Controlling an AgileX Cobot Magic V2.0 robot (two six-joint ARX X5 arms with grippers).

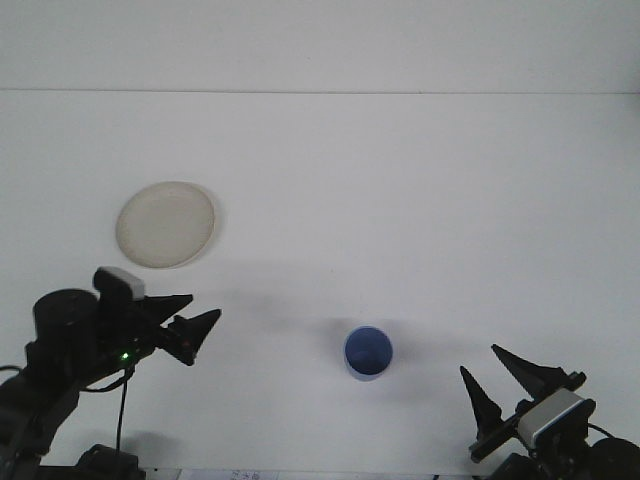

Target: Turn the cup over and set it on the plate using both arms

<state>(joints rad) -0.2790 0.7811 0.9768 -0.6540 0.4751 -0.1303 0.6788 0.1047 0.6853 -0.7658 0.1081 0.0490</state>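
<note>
White worktop carries a blue cup [368,353] near the front, well apart from the plate [165,224] — likely light, rigid, best pinched at its rim — both tools, left [193,333] and right [503,385], spread and empty.

White counter [400,200], seen from the front. A round, cream-coloured plate [166,224] lies flat on the left half of the surface. A blue cup [368,353] stands upright, mouth open upward, nearer the front edge and right of centre, well apart from the plate.
</note>
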